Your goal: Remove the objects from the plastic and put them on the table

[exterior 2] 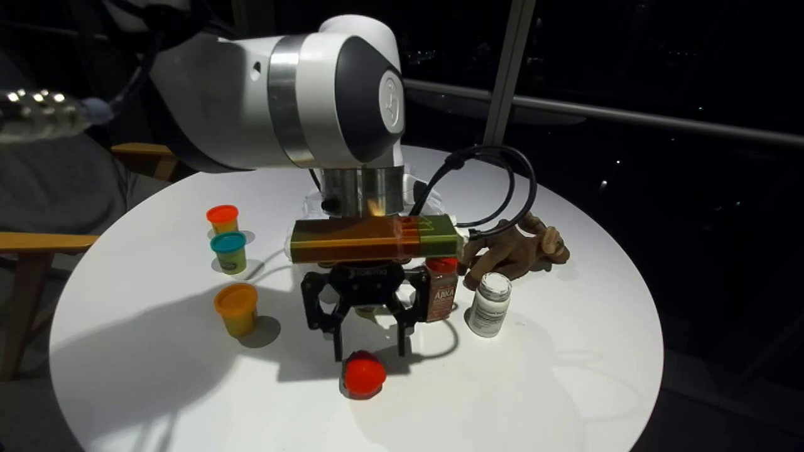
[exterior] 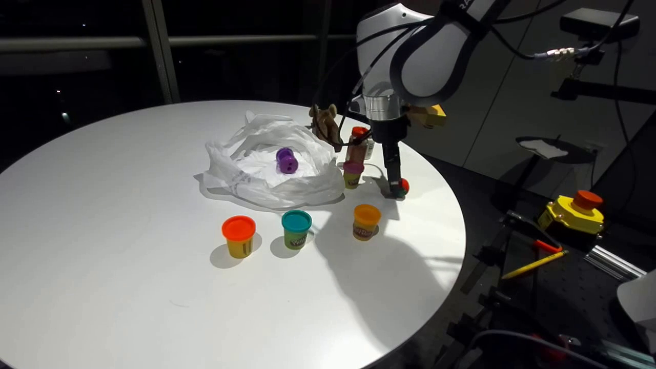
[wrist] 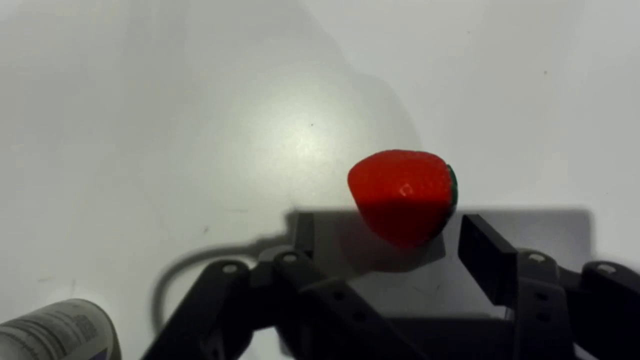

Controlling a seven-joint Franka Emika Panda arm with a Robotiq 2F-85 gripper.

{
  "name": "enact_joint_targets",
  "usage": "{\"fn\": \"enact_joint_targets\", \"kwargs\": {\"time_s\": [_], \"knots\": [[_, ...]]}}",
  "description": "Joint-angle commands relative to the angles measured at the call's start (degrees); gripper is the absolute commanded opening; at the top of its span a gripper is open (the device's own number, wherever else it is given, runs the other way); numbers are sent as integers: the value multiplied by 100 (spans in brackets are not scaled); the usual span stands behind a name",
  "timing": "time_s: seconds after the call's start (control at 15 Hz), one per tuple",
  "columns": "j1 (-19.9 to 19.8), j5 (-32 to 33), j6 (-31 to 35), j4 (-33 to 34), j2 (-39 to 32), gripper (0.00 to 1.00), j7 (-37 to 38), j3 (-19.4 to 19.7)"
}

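Plastic bag [exterior: 271, 193], four tubs [exterior: 296, 230], one strawberry [wrist: 402, 192]

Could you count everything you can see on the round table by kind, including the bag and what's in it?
Lidded tubs: 4
Bottles: 2
Strawberry: 1
Brown toy animal: 1
White plastic bag: 1
Purple item inside it: 1
Total visible: 10

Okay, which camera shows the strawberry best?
The wrist view: the strawberry looks largest there, uncovered, with its red body and some green showing. Both exterior views show it smaller, and in an exterior view the hand partly hides it.
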State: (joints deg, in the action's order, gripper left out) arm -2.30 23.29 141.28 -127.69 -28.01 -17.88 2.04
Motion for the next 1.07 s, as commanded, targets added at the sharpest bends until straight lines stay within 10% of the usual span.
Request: {"fn": "enact_joint_targets", "kwargs": {"time_s": [0.0, 0.4, 1.0], "knots": [[276, 669, 218, -142, 373, 100, 122, 206], [536, 441, -121, 323, 607, 100, 249, -162], [1294, -640, -565, 2976, -1051, 100, 2850, -157]]}}
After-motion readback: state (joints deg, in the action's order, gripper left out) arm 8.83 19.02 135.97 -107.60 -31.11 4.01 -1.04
